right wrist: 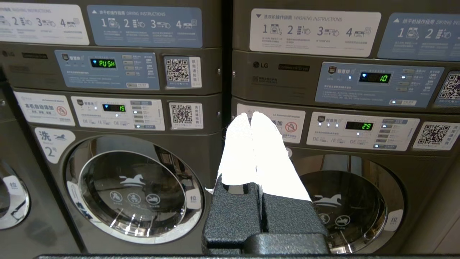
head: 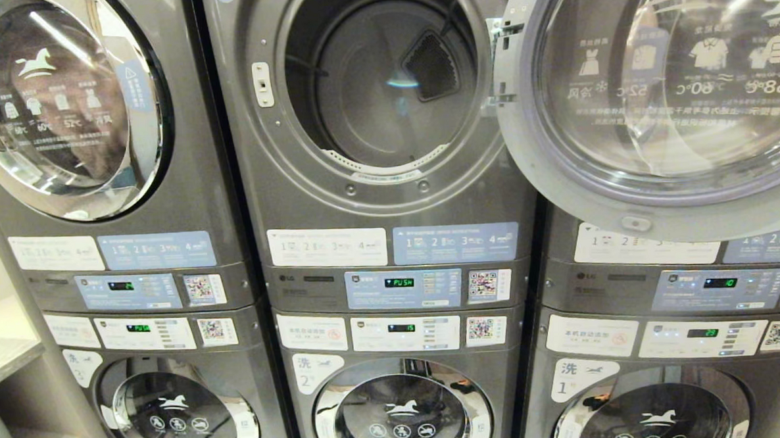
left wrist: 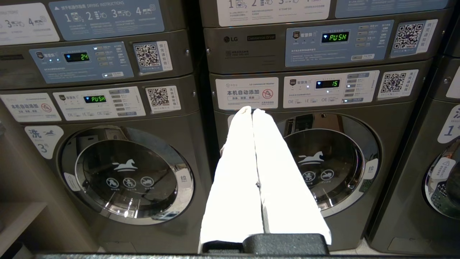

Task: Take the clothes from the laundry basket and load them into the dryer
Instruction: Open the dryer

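Observation:
The middle dryer (head: 384, 81) in the upper row stands with its round opening bare and its dark drum showing no clothes. Its glass door (head: 661, 89) is swung out to the right. The laundry basket and the clothes are out of view. Neither arm shows in the head view. My left gripper (left wrist: 251, 110) is shut with nothing in it, its white fingers pressed together and pointing at the lower middle washer (left wrist: 323, 165). My right gripper (right wrist: 250, 115) is also shut and holds nothing, level in front of the seam between the middle and right stacks.
Three stacks of grey machines fill the view, dryers above and washers below. The left dryer's door (head: 62, 101) is closed. The open door covers the front of the right dryer. A grey shelf (head: 1, 358) juts out at the far left.

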You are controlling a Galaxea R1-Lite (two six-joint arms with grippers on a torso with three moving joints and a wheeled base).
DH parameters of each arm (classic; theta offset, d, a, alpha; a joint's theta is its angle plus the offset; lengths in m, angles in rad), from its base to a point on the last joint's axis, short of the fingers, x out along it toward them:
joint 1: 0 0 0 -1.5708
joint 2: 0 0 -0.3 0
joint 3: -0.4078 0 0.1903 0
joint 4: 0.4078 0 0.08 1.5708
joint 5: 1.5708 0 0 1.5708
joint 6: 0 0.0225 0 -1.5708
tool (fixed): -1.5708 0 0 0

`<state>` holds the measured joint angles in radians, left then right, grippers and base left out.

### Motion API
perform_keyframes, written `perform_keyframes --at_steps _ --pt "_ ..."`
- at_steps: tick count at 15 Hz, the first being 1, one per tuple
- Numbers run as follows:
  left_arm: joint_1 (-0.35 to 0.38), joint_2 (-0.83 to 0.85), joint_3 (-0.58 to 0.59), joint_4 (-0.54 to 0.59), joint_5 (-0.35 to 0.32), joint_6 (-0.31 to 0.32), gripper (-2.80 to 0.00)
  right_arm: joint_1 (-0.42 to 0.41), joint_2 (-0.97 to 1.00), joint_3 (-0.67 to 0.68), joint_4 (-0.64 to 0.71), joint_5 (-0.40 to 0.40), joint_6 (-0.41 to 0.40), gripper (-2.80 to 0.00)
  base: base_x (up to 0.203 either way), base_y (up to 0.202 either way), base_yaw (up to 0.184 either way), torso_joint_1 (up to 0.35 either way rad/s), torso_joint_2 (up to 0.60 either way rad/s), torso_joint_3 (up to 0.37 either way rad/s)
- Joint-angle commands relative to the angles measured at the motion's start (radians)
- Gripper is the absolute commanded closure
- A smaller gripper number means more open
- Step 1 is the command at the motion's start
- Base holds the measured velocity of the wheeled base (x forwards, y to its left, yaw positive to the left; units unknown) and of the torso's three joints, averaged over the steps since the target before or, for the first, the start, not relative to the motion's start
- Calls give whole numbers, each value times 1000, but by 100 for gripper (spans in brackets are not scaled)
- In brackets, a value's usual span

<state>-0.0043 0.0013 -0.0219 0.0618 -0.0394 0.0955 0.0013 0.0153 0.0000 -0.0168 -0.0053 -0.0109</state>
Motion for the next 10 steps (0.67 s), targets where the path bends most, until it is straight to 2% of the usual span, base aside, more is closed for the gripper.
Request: perform_keyframes --at_steps 1,5,10 --pt "1 -1 0 1 3 3 0 0 -14 6 0 -1 0 0 0 0 0 0 0 0" --pt "1 -1 0 1 2 4 0 0 -14 6 0 -1 2 0 0 -24 -1 1 1 0" --pt "1 -1 0 1 3 3 0 0 -14 6 0 -2 0 0 0 -191 -1 4 0 1"
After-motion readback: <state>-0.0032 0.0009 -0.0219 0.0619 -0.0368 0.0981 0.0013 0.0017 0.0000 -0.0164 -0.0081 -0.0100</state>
